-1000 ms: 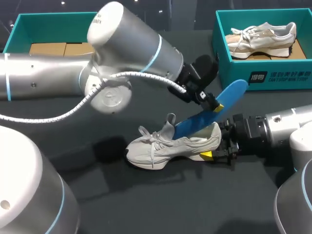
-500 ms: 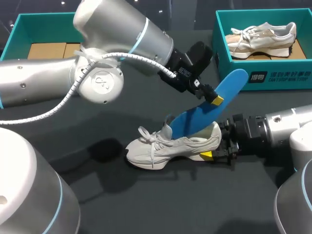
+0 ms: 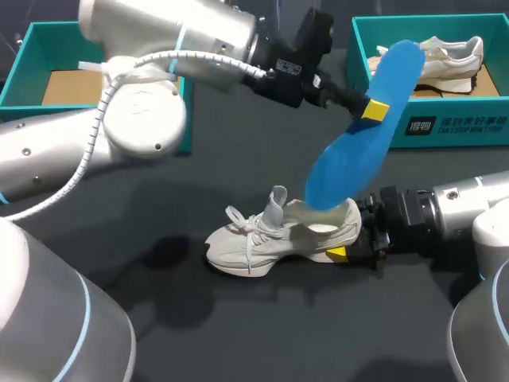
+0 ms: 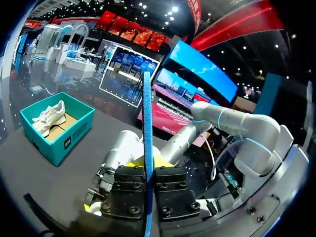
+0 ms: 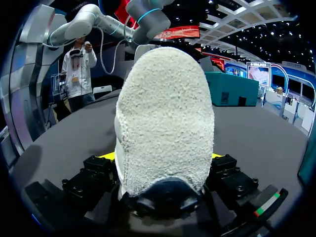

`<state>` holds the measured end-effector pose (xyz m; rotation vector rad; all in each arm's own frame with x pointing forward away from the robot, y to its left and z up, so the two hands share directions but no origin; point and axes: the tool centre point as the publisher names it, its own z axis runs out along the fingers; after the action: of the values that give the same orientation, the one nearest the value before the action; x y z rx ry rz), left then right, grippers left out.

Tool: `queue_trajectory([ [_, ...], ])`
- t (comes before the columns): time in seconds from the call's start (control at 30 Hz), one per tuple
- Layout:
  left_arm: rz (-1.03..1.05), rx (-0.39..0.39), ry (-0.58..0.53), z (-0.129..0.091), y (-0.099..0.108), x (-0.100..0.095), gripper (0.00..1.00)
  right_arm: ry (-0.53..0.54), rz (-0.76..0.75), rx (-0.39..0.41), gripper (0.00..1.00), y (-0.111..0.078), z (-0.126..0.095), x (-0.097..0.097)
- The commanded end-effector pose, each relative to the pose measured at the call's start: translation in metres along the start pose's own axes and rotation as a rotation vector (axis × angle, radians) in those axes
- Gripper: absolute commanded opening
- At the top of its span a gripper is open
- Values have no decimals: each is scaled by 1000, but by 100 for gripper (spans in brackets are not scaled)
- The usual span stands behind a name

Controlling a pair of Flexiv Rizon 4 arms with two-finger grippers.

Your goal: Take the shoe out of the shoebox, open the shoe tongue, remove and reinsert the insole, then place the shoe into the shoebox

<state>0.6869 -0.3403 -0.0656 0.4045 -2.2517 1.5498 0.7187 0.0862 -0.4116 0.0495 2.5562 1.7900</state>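
A pale grey shoe (image 3: 274, 236) stands on its sole on the dark table, tongue raised, toe pointing left. My right gripper (image 3: 347, 239) is shut on its heel; in the right wrist view the fuzzy heel (image 5: 165, 118) fills the space between the two fingers of that gripper (image 5: 165, 157). My left gripper (image 3: 372, 109) is shut on a blue insole (image 3: 350, 159), which hangs tilted in the air, its lower end just above the shoe's opening. The left wrist view shows the insole (image 4: 146, 123) edge-on, pinched in the left gripper (image 4: 147, 165).
A teal shoebox (image 3: 382, 127) at the back right holds a second pale shoe (image 3: 429, 64); the same shoebox (image 4: 61, 143) appears in the left wrist view. Another teal box (image 3: 32, 48) stands at the back left, behind my left arm.
My left gripper has risen, drawing the blue insole up and out of the shoe. The right gripper and the shoe have stayed in place.
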Motion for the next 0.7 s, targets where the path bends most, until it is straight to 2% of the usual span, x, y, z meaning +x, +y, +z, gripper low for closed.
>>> queue_trajectory([
  [0.03,-2,162,35,-17,11,5,0,0,0,3,0,0,1,0],
  [0.33,-2,162,35,-17,11,5,0,0,0,3,0,0,1,0],
  [0.57,39,289,28,-53,-5,36,0,0,0,3,0,0,1,0],
  [0.7,34,315,-5,-77,-10,48,0,0,0,3,0,0,1,0],
])
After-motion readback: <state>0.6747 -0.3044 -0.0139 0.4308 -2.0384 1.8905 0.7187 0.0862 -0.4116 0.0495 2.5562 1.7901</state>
